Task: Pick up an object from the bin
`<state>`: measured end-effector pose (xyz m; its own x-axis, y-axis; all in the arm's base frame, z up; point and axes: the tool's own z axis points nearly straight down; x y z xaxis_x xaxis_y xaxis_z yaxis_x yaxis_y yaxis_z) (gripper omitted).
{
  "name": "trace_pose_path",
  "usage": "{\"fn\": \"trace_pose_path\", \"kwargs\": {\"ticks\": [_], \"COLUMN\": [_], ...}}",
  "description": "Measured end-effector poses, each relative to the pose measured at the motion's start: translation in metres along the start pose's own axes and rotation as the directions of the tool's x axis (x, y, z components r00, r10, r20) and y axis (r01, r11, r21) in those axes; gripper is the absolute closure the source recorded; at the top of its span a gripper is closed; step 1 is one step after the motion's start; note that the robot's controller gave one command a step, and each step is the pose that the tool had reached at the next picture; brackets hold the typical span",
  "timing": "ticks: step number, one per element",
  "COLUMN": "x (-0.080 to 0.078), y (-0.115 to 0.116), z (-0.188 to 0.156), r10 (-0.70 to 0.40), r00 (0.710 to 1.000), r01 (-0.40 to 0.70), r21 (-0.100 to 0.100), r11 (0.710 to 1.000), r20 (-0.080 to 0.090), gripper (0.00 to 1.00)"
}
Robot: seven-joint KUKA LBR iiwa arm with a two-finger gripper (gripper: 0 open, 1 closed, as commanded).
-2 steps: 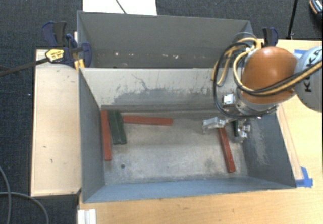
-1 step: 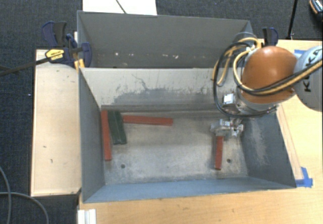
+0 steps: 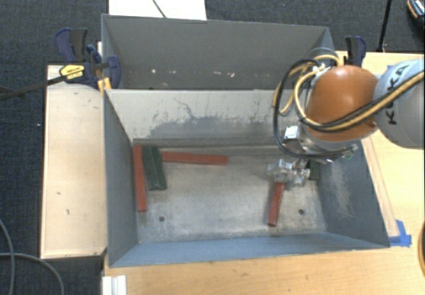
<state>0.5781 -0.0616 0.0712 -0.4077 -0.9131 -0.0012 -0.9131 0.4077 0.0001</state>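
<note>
My gripper (image 3: 289, 175) is low in the right part of the bin, directly over the upper end of a red stick (image 3: 273, 206) that lies nearly upright in the picture on the bin floor. Its fingertips sit at that end of the stick, but how they stand is hidden by the gripper body.
At the left of the bin lie a long red bar (image 3: 140, 179) along the left wall, a dark green block (image 3: 155, 169) beside it, and another red bar (image 3: 194, 159) along the back wall. The orange wrist cover and cables hang above the gripper.
</note>
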Motion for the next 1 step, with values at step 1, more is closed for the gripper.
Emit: {"fn": "trace_pose_path", "kwargs": {"ticks": [1], "x": [-0.0083], "y": [0.0501], "z": [-0.1467], "r10": [-0.354], "r00": [0.935], "r01": [0.354], "r21": [0.006], "r11": [0.935], "r20": [0.000], "gripper": [1.00]}}
